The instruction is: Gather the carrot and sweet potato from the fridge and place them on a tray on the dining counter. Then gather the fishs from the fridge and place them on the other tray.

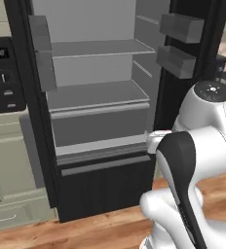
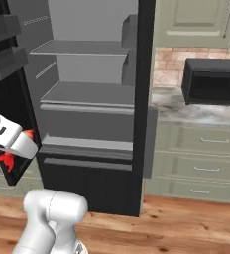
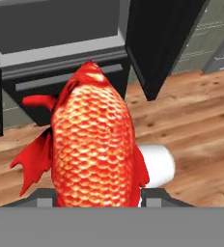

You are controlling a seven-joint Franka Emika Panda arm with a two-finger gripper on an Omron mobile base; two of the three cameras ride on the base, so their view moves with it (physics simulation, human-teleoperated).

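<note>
Red-orange fish (image 3: 92,144) sits in your gripper (image 3: 95,200), jaws half-closed around its body, red fins splayed both sides. You see it held above wood floor (image 3: 191,130), just outside open black fridge (image 1: 98,92). Grey shelves (image 2: 82,94) inside fridge; oven cabinet at left.

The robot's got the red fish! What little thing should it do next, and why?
Probably pull back from the fridge and turn toward the dining counter. The red fish already sits in the gripper, out over the wooden floor, and the fridge shelves look bare.
</note>
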